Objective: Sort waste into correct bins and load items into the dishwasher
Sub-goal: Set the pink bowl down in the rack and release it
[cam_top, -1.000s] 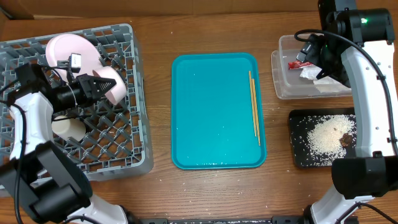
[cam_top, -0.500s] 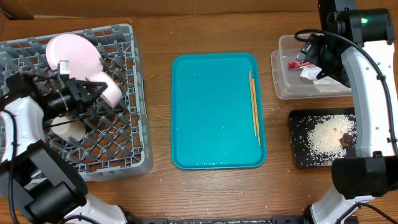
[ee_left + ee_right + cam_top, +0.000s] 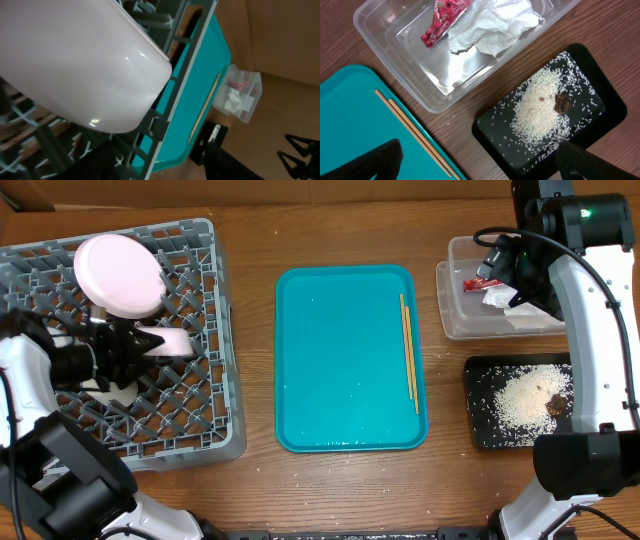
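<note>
The grey dishwasher rack (image 3: 205, 395) at the left holds a large pale pink plate (image 3: 120, 275), propped up at the back. A smaller pale dish (image 3: 178, 340) lies just off the tips of my left gripper (image 3: 152, 340). In the left wrist view that dish (image 3: 75, 65) fills the top, and my left gripper (image 3: 160, 165) is open below it, over the rack wall (image 3: 185, 75). A white cup (image 3: 118, 390) is partly hidden under the arm. Two chopsticks (image 3: 409, 352) (image 3: 415, 132) lie on the teal tray (image 3: 340, 360). My right gripper (image 3: 485, 165) is open and empty, above the bins.
The clear tub (image 3: 455, 320) (image 3: 395, 30) at back right holds a red wrapper (image 3: 445, 15) and a white napkin (image 3: 490, 27). The black tray (image 3: 480, 430) (image 3: 600, 105) in front of it holds rice (image 3: 540, 107) and a brown scrap (image 3: 562, 103). Bare wood lies between the rack and the teal tray.
My left gripper has pulled back to the left and lower in the rack, and its fingers have come apart off the smaller dish, which now rests in the rack. The right arm has not moved.
</note>
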`<state>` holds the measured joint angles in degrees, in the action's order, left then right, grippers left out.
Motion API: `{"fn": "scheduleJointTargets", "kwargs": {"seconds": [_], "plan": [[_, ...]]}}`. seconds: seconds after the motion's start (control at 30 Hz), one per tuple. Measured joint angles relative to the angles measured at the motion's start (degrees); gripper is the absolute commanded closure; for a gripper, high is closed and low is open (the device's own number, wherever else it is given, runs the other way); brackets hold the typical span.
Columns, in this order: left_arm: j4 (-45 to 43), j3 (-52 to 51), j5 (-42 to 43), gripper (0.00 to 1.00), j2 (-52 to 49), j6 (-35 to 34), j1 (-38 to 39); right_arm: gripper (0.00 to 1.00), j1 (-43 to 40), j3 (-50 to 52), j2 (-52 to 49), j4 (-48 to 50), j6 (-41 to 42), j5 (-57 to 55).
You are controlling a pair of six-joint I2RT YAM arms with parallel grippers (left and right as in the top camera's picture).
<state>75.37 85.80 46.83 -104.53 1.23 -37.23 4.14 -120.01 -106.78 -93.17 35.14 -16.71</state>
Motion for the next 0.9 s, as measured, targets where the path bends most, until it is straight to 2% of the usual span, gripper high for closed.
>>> {"fn": "scheduleJointTargets", "kwargs": {"seconds": [0.07, 0.17, 0.23, 0.3, 0.43, 0.63, 0.9], "plan": [[3.7, 4.4, -2.6, 0.4, -0.1, 0.0, 0.0, 0.0, 0.0, 0.0, 0.0, 0.0, 0.0, 0.0], [8.5, 11.3, -5.5, 0.51, -0.1, 0.0, 0.0, 0.0, 0.0, 0.0, 0.0, 0.0, 0.0, 0.0], [11.0, 15.5, -7.0, 0.79, -0.1, -0.1, 0.2, 0.0, 0.0, 0.0, 0.0, 0.0, 0.0, 0.0], [11.4, 17.7, -8.5, 0.96, 0.0, -0.2, 0.9, 0.0, 0.0, 0.0, 0.0, -0.1, 0.0, 0.0], [6.9, 18.4, -15.6, 0.96, 0.0, -2.1, 5.2, 0.0, 0.0, 0.0, 0.0, 0.0, 0.0, 0.0], [-0.6, 16.9, -32.3, 0.96, 0.0, -12.2, 11.7, 0.0, 0.0, 0.0, 0.0, 0.0, 0.0, 0.0], [-10.0, 8.3, -42.6, 0.96, 0.0, -17.7, 14.0, 0.0, 0.0, 0.0, 0.0, -0.1, 0.0, 0.0]]}}
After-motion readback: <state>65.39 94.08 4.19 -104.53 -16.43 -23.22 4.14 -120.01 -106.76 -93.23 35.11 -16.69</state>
